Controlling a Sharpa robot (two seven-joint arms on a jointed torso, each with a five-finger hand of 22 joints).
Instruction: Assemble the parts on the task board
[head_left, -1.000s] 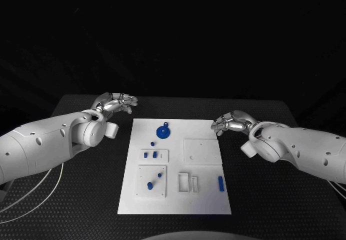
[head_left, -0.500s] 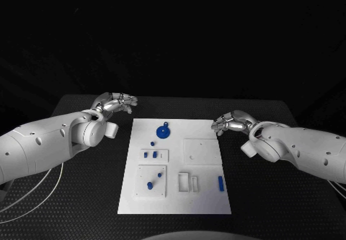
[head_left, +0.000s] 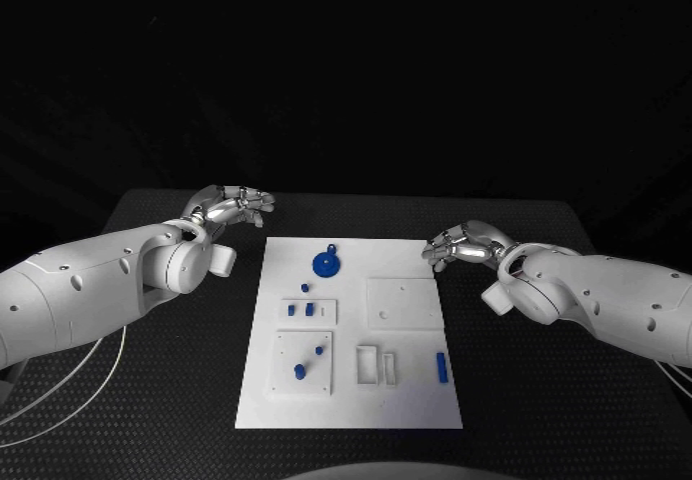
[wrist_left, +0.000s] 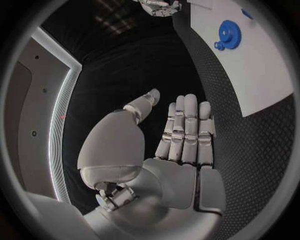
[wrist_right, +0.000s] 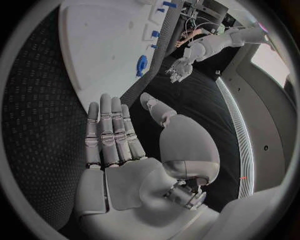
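The white task board (head_left: 392, 256) lies in the middle of the black table. A blue gear (head_left: 326, 264) sits near its far edge. Small blue pegs (head_left: 299, 310) stand in a raised block, further pegs (head_left: 300, 371) in a nearer one, and a blue bar (head_left: 441, 367) lies at the near right. My left hand (head_left: 231, 207) hovers off the board's far left corner, fingers extended, holding nothing (wrist_left: 181, 135). My right hand (head_left: 462, 245) hovers at the far right edge, equally empty (wrist_right: 115, 135). The gear (wrist_left: 229, 34) lies to the right of the left hand.
A raised white square plate (head_left: 402, 300) and two upright white slots (head_left: 378, 364) stand on the board. Black textured table (head_left: 534, 380) surrounds the board on all sides. A white cable (head_left: 87, 385) curves over the table's left edge.
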